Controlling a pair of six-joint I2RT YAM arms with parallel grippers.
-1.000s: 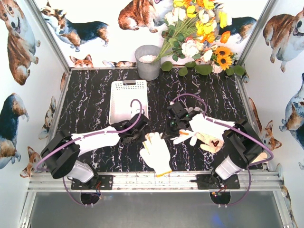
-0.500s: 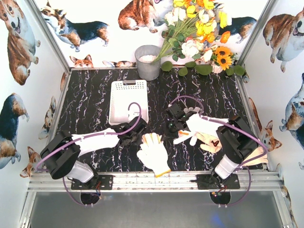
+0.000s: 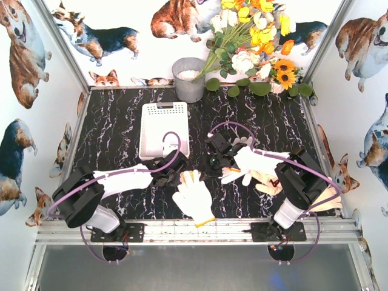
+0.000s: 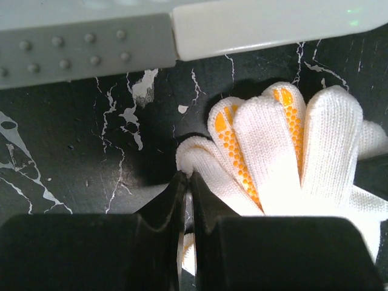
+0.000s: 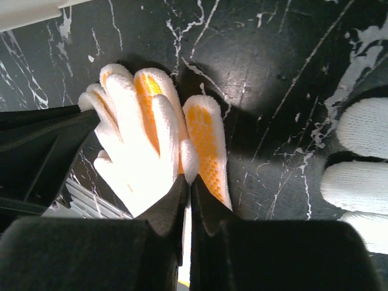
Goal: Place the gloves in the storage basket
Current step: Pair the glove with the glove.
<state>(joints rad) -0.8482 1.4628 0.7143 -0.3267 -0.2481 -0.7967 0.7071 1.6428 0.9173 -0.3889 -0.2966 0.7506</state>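
A white knit glove point(image 3: 195, 199) with an orange-dotted palm lies at the front middle of the table, its yellow cuff toward the front rail. My left gripper point(image 3: 179, 176) point(image 4: 187, 176) is shut on the edge of its fingers point(image 4: 273, 151). My right gripper point(image 3: 207, 170) point(image 5: 187, 179) is shut on a fold of a white, orange-dotted glove point(image 5: 139, 139), seemingly the same one, from the other side. The storage basket point(image 3: 159, 124) point(image 4: 73, 51) point(image 5: 24, 12) stands just behind the left gripper. More gloves point(image 3: 242, 176) point(image 5: 364, 127) lie under the right arm.
A beige glove with red marks point(image 3: 271, 182) lies at the right front. A grey metal bucket point(image 3: 188, 79) and a bunch of flowers point(image 3: 254, 42) stand along the back wall. The metal front rail point(image 3: 194, 230) runs below the glove's cuff.
The right gripper has moved left toward the left gripper and the front glove. That glove has shifted slightly left and toward the front.
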